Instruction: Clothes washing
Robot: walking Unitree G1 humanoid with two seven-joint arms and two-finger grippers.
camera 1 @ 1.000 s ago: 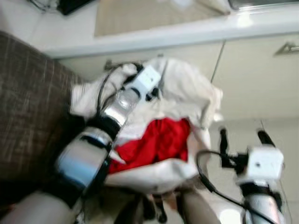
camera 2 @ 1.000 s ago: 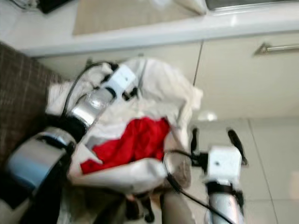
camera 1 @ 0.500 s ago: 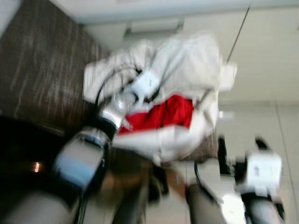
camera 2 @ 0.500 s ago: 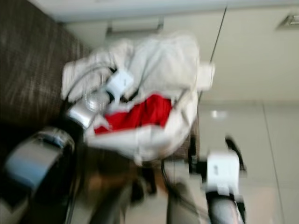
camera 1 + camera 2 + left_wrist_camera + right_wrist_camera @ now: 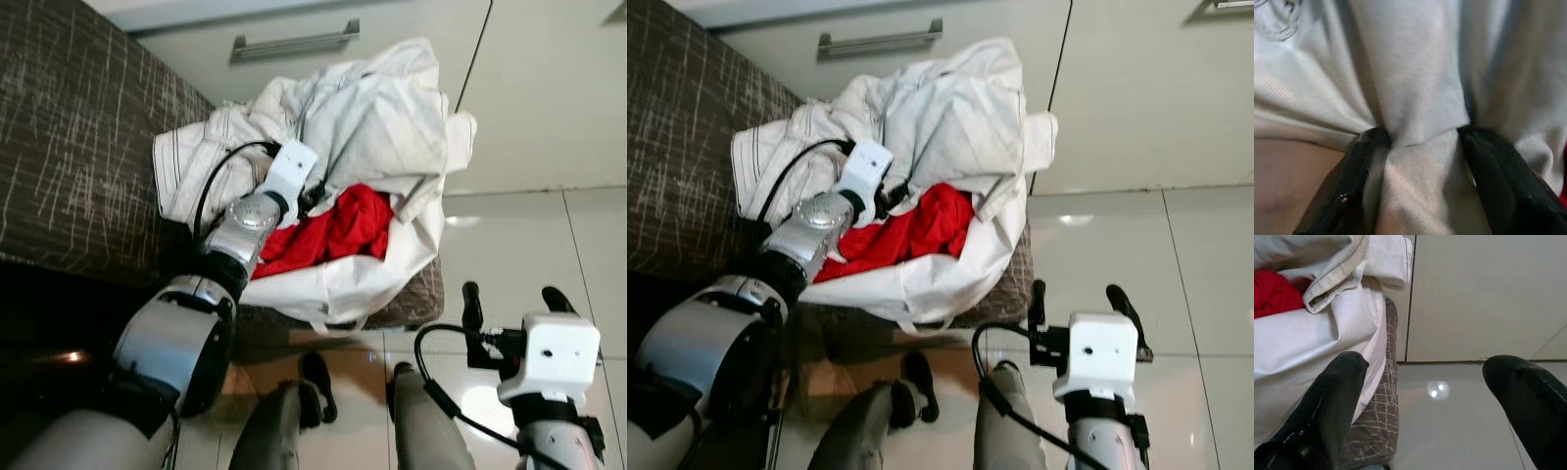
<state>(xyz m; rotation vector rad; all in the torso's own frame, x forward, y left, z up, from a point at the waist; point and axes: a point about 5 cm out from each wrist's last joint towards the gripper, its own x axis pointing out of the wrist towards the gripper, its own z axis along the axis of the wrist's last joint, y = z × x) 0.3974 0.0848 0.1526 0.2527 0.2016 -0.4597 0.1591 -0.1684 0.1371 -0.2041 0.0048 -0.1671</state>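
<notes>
Left eye view: one heap of cream-white cotton garments (image 5: 367, 127) is seen lying on the end of one dark brown woven-fabric sofa (image 5: 78, 147), with one red cloth garment (image 5: 338, 230) nested in the heap's middle. The left gripper (image 5: 312, 201) is buried in the heap just beside the red garment. The right gripper (image 5: 509, 304) is held over the glossy pale tiled floor (image 5: 519, 235), apart from the sofa's end. Behind the sofa, two cream cabinet fronts (image 5: 558, 88) are counted, one bearing a metal bar handle (image 5: 294, 42).

Right eye view: the same scene is shown. Against the picture of a second ago, the whole view has shifted as the camera moved; the countertop has gone from view, and the blur has cleared.

Left wrist view: a fold of the cream cloth lies between the two black fingers (image 5: 1352, 181), which are still apart.

Right wrist view: the two black fingers (image 5: 1327, 406) are spread wide with nothing between them, the sofa's end and heap lying beside one finger.
</notes>
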